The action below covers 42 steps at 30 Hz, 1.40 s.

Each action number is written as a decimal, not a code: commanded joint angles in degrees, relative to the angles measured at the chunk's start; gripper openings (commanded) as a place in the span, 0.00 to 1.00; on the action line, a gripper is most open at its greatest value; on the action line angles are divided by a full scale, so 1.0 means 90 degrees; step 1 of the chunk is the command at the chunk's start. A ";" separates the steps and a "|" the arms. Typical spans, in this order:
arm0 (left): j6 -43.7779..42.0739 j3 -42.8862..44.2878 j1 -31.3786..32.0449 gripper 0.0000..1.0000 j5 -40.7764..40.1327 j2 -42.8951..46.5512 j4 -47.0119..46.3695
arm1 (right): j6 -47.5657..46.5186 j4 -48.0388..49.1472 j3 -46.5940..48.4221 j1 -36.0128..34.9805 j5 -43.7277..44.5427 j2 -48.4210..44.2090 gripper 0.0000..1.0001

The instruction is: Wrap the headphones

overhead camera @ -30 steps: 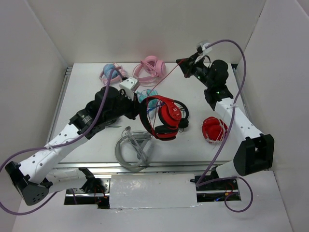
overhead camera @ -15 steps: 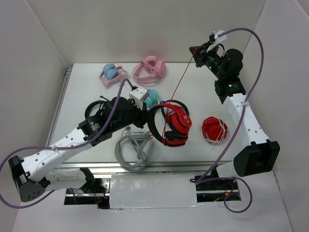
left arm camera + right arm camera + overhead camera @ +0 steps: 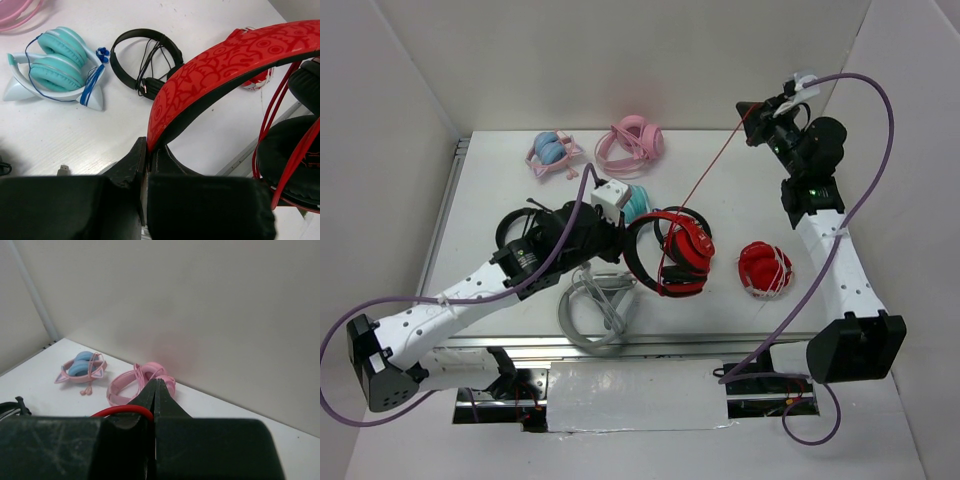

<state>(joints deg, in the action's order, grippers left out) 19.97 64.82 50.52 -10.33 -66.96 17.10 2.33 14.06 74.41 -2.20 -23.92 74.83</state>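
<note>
Left wrist view: headphones (image 3: 215, 70) run off the right edge, ear pads (image 3: 290, 160) cropped. Left claw (image 3: 146, 157) is a dark blur under the headband. Compact red pair (image 3: 259, 81) sits behind the headband, mostly covered.

Right wrist view: right claw (image 3: 155, 390) out of focus; cable (image 3: 122, 411) vanishes behind one finger.

Overhead: black on-ear pair (image 3: 508, 228), left of the headphones, lies half under the left arm (image 3: 470, 290).

This is a robotics lab test cell. A white table (image 3: 740, 200) is boxed in by plain white panels (image 3: 620, 60) at the top, left and right of the overhead view. An aluminium rail (image 3: 447, 200) runs down its left edge. The left arm (image 3: 450, 300) and right arm (image 3: 835, 265) are bolted along the bottom, with loose purple cable (image 3: 892, 130) and bare wiring (image 3: 505, 380).
</note>
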 commanded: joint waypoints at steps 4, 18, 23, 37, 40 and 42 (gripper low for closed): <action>0.0135 0.0269 0.0080 0.00 0.0044 -0.0031 -0.0094 | 0.0434 0.0751 -0.0162 0.0488 0.0256 -0.0141 0.00; 0.0174 0.1682 -0.0330 0.00 -0.0248 -0.0421 0.0081 | 0.1615 0.2322 -0.1880 0.0313 -0.0545 0.0465 0.00; 0.0437 0.2231 -0.0760 0.00 -0.0454 -0.0421 0.0111 | 0.1821 0.2743 -0.2788 -0.0174 -0.0457 0.0514 0.00; 0.1384 0.2866 -0.1229 0.00 -0.1341 -0.0626 0.0268 | 0.2436 0.3993 -0.3580 -0.2206 -0.0311 0.1188 0.00; 0.1726 0.2837 -0.1365 0.00 -0.1800 -0.0675 0.0287 | 0.2612 0.4286 -0.3814 -0.2519 -0.0311 0.1217 0.00; 0.2097 0.2857 -0.1463 0.00 -0.2296 -0.0734 0.0452 | 0.2739 0.4559 -0.4086 -0.2704 -0.0340 0.1169 0.00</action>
<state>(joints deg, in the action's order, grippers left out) 31.35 87.42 38.70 -23.38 -73.56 24.77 24.67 47.99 40.38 -24.64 -27.83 85.41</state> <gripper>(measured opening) 0.094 0.008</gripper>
